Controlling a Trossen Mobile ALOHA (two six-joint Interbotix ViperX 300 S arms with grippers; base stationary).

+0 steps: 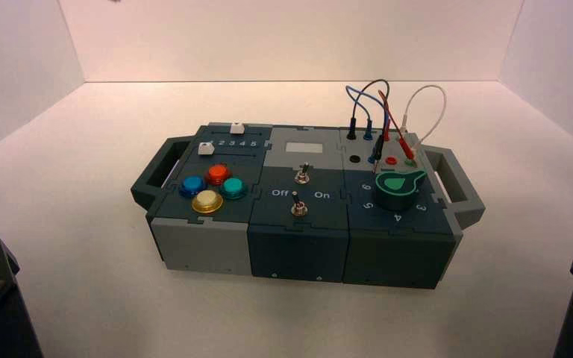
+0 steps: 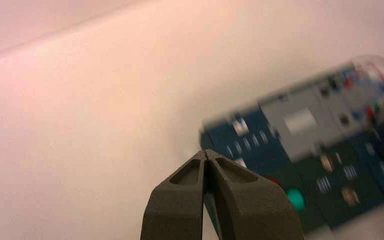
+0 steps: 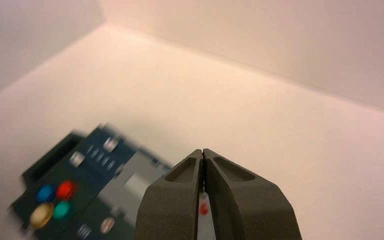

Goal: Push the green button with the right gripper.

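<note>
The right hand (image 3: 203, 151) hovers well apart from the green button (image 1: 233, 188), its two dark fingers together, tips meeting, with nothing between them. The left hand (image 2: 205, 151) is moving over the left side of the bench (image 1: 104, 298), its fingers together too. In the high view, only black parts of the two arms show, at the near left and near right corners.

The box (image 1: 298, 250) sits on the bench, both of its grey handles out to the sides. The green button, teal and domed, is on the left panel of the box, toward the near edge. It is the right-hand one of a cluster of four: the blue button (image 1: 193, 186) lies at the left, the orange-red button (image 1: 218, 174) at the far side and the yellow button (image 1: 207, 201) nearest the near edge.

Two white sliders (image 1: 237, 128) are beyond the cluster, toward the far left corner. Two metal toggle switches (image 1: 299, 209) stand on the middle panel. On the right panel, the large green pointer knob (image 1: 397, 190) lies toward the near edge, with the wires (image 1: 385, 104) looping up behind it near the far right corner.
</note>
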